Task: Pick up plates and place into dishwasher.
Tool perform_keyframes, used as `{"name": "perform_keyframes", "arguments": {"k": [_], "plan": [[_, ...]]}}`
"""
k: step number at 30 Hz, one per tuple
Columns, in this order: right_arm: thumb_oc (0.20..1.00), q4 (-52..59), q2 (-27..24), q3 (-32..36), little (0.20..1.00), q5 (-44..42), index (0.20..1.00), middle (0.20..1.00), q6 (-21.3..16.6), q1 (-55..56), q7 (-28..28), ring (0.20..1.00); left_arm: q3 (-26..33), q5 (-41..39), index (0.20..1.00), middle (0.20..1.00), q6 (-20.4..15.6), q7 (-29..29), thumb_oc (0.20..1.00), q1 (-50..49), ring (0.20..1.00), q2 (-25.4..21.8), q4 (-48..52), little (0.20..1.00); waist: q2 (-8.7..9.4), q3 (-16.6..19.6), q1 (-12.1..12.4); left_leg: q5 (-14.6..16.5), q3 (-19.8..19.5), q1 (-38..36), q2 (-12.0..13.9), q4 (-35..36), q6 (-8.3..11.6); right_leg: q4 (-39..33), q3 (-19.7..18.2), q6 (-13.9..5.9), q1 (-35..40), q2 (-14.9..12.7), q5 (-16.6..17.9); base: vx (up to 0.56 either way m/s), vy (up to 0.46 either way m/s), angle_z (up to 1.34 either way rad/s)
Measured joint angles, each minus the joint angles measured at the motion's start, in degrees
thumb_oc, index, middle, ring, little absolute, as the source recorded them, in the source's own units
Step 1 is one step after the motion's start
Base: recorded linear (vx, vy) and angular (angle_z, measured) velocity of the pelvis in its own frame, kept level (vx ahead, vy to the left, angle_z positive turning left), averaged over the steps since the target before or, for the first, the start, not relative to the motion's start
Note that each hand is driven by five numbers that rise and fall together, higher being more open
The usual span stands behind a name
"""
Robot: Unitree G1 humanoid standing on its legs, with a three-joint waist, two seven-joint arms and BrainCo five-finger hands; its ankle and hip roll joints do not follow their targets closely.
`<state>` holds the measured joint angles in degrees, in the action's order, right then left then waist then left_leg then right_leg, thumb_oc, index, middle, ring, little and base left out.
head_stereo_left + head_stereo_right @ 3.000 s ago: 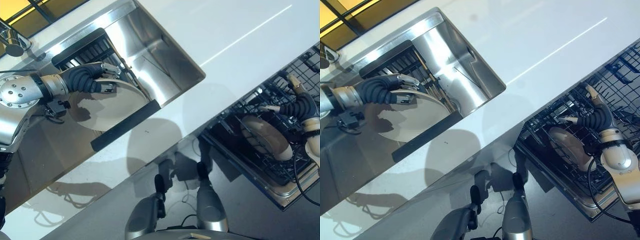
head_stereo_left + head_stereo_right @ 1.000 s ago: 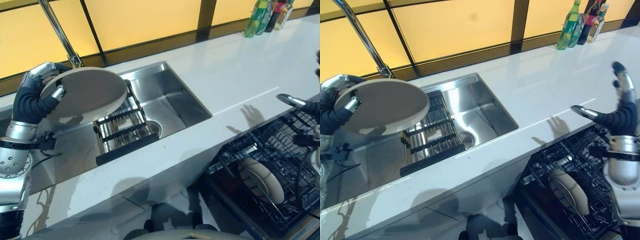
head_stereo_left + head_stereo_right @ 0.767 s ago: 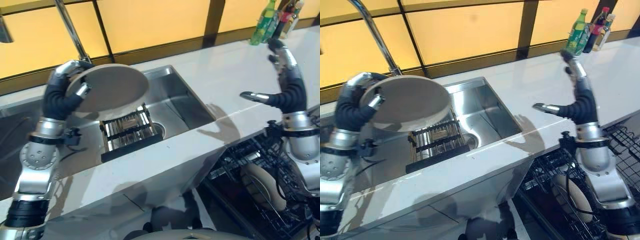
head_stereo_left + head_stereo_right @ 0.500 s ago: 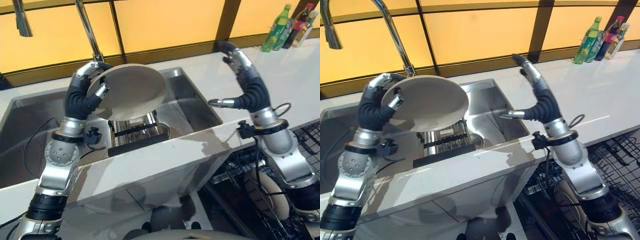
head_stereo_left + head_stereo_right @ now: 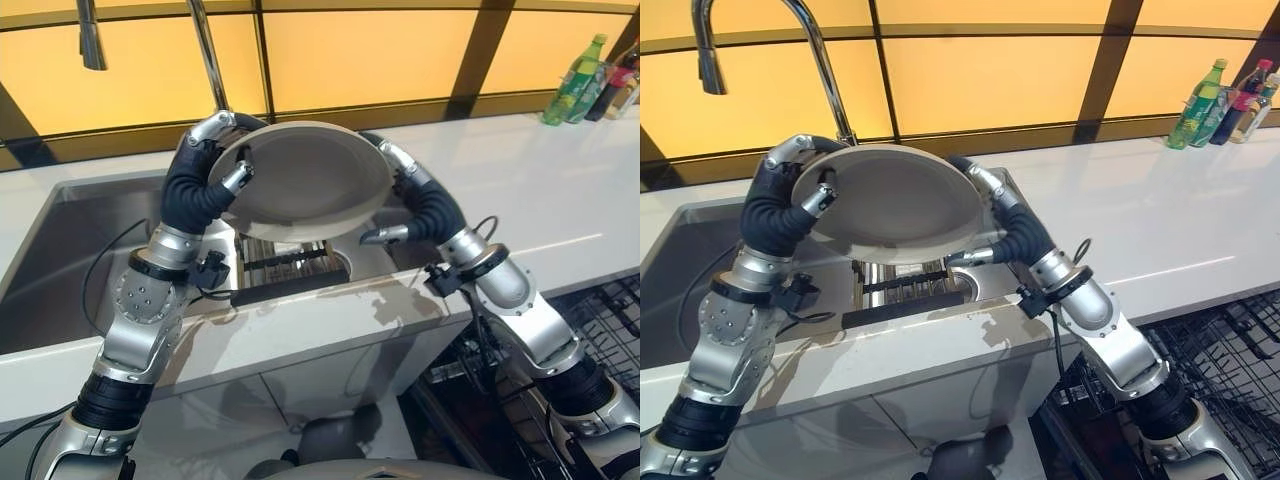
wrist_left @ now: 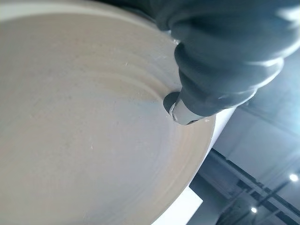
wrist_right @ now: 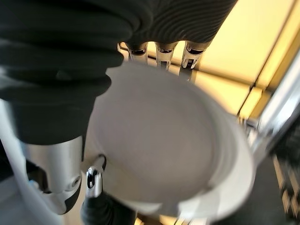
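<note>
A round beige plate (image 5: 305,175) hangs tilted above the sink (image 5: 60,260). My left hand (image 5: 195,190) is shut on its left rim, fingers curled over the edge and thumb (image 6: 187,110) pressed on the plate's face (image 6: 84,131). My right hand (image 5: 430,210) is at the plate's right rim. Its straight fingers (image 5: 975,180) reach behind the plate (image 7: 164,140) and its thumb (image 5: 970,257) is spread below the edge. It is open. The dishwasher's dark wire rack (image 5: 1230,360) stands pulled out at the lower right.
A black ribbed dish rack (image 5: 290,285) lies in the sink under the plate. A tall curved faucet (image 5: 815,50) rises behind it. Several bottles (image 5: 575,80) stand at the far right of the white counter (image 5: 540,190), in front of yellow window panes.
My left hand has lifted the plate out of the sink rack and carried it rightward. My right hand has left the dishwasher and swung up to the plate's right rim. The camera has turned.
</note>
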<state>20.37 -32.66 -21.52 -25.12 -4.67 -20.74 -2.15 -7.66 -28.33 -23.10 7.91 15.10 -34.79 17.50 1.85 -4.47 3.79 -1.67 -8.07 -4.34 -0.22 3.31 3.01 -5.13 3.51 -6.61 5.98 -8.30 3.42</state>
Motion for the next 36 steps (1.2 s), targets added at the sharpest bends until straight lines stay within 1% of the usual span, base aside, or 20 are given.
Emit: {"name": "perform_keyframes", "arguments": {"k": [3,4,9,13,15,20,24,25,26,29,36], "plan": [[1.000,-2.44,3.01,-0.17,1.000,-3.13,1.000,1.000,0.00,-1.65,0.09,1.000,-0.57,-2.95,0.200,0.200,0.07,2.49,0.200,0.25,0.200,0.14,0.38,0.200,-0.15,0.16,0.21,-0.01,-0.16,0.02,-0.02,-0.08,0.02,0.00,0.15,0.01,0.12,0.00,-0.01,-0.01,0.006,0.03],[1.000,-2.49,3.11,-0.21,1.000,-3.97,1.000,1.000,0.00,-1.76,0.07,1.000,-0.60,-3.60,0.200,0.200,0.07,2.74,0.200,0.26,0.200,0.14,0.38,0.200,-0.16,0.25,0.35,-0.01,-0.21,0.03,-0.04,-0.08,0.02,0.01,0.18,0.00,0.13,-0.02,-0.03,0.00,0.000,0.00],[1.000,-2.76,4.44,-0.74,1.000,-10.67,1.000,1.000,-0.02,-1.96,-0.05,1.000,-0.73,-4.36,0.200,0.200,0.21,2.90,0.200,0.78,0.200,0.42,0.30,0.200,-0.16,1.13,0.26,-0.03,-0.44,0.03,-0.05,0.00,0.02,0.04,0.25,0.03,0.19,-0.02,-0.25,0.01,-0.001,0.01],[1.000,-2.84,7.18,-0.84,1.000,-13.54,1.000,1.000,-0.85,-2.03,0.08,1.000,-0.66,-4.46,0.200,0.200,0.20,2.87,0.200,1.21,0.200,1.63,0.12,0.200,-0.41,1.63,0.22,-0.04,-0.44,-0.03,-0.08,-0.15,0.01,0.04,0.23,0.02,0.25,-0.01,-0.26,0.00,0.000,0.00],[1.000,-2.85,7.80,-0.75,1.000,-15.09,1.000,1.000,-1.39,-2.06,0.12,1.000,-0.69,-4.56,0.200,0.200,0.20,2.85,0.200,1.31,0.200,2.37,-0.31,0.200,-0.52,1.73,0.15,-0.04,-0.34,-0.09,-0.07,-0.20,0.01,0.06,0.17,0.03,0.29,-0.01,-0.26,0.00,0.000,0.00],[1.000,-2.85,8.76,-0.86,1.000,-18.38,1.000,1.000,-1.35,-2.07,0.12,1.000,-0.74,-5.16,0.200,0.200,0.20,2.86,0.200,1.34,0.200,2.43,-0.43,0.200,-0.59,1.90,0.07,-0.04,0.05,-0.20,-0.03,-0.21,0.01,0.14,-0.12,0.04,0.19,0.00,-0.24,0.01,-0.009,-0.02],[1.000,-2.85,8.99,-0.95,1.000,-20.21,1.000,1.000,-1.17,-2.06,0.09,1.000,-0.76,-5.13,0.200,0.200,0.31,2.47,0.200,1.34,0.200,2.75,-0.46,0.200,-0.71,2.74,0.09,-0.03,0.40,-0.21,0.00,-0.13,0.01,0.26,-0.61,0.03,-0.15,0.03,-0.24,0.03,-0.030,-0.06],[0.881,-2.85,9.03,-0.96,0.881,-20.76,0.881,0.881,-1.15,-2.07,0.09,0.881,-0.80,-5.13,0.200,0.200,0.34,2.28,0.200,1.34,0.200,2.80,-0.47,0.200,-0.68,2.89,0.10,-0.04,0.44,-0.24,0.02,-0.13,0.01,0.26,-0.65,0.03,-0.15,0.05,-0.24,0.04,-0.022,-0.04],[0.200,-2.85,9.04,-1.02,0.200,-21.21,0.200,0.200,-1.09,-2.06,0.09,0.200,-0.86,-5.13,0.200,0.200,0.35,2.14,0.200,1.34,0.200,2.80,-0.51,0.200,-0.66,2.98,0.11,-0.04,0.51,-0.31,0.03,-0.13,0.01,0.28,-0.69,0.03,-0.13,0.06,-0.24,0.03,-0.019,-0.04],[0.200,-2.86,9.04,-1.19,0.200,-21.59,0.200,0.200,-0.42,-2.06,0.09,0.200,-0.89,-5.14,0.200,0.200,0.36,2.00,0.200,1.34,0.200,2.79,-0.93,0.200,-0.68,3.04,0.17,-0.03,1.18,-0.93,0.08,0.06,0.00,0.45,-1.35,0.02,-0.02,0.09,-0.25,0.03,-0.011,-0.10],[0.200,-3.48,8.79,-1.48,0.200,-21.48,0.200,0.200,0.46,-2.11,0.58,0.200,-1.36,-5.10,0.200,0.200,0.41,1.55,0.200,1.33,0.200,2.54,-1.41,0.200,-0.55,3.35,0.13,-0.01,1.44,-0.99,0.11,0.07,0.00,0.91,-1.57,0.02,-0.27,0.08,-0.26,0.01,-0.001,-0.02]]}}
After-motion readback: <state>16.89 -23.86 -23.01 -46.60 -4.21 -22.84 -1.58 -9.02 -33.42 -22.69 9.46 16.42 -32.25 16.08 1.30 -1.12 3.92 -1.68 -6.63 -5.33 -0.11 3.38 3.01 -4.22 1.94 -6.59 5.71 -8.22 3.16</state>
